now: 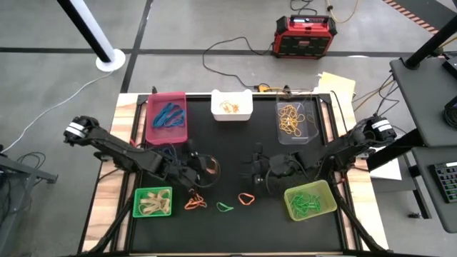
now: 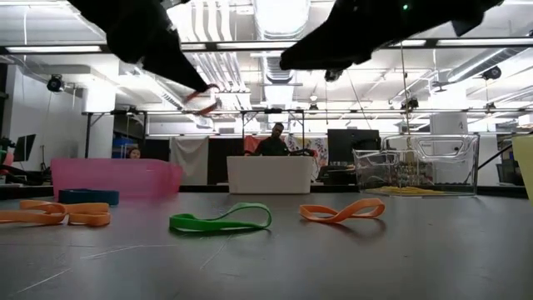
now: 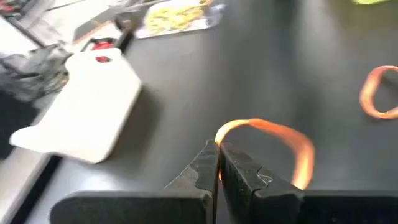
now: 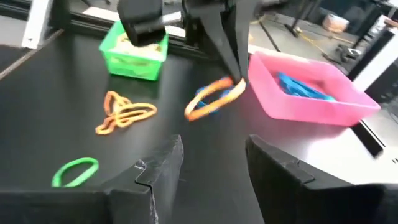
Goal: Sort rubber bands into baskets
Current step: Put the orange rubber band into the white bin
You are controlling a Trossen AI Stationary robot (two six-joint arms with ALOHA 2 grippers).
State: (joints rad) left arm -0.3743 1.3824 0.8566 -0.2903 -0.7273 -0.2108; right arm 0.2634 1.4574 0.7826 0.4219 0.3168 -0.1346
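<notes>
Orange band point(image 3: 273, 134) pinched tight in the left gripper point(image 3: 217, 163), lifted off the mat at centre. Right gripper point(image 4: 211, 165) waits open at three o'clock. Carry step, I'd say: next it needs the white bin point(image 1: 298, 120) of orange bands at twelve o'clock.

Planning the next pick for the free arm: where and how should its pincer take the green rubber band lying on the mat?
The green rubber band lies flat and alone, a narrow open loop, clear of the orange bands beside it. Probably best to come straight down with the open right pincer and pinch one long side near its middle, fingers straddling that single strand.
</notes>
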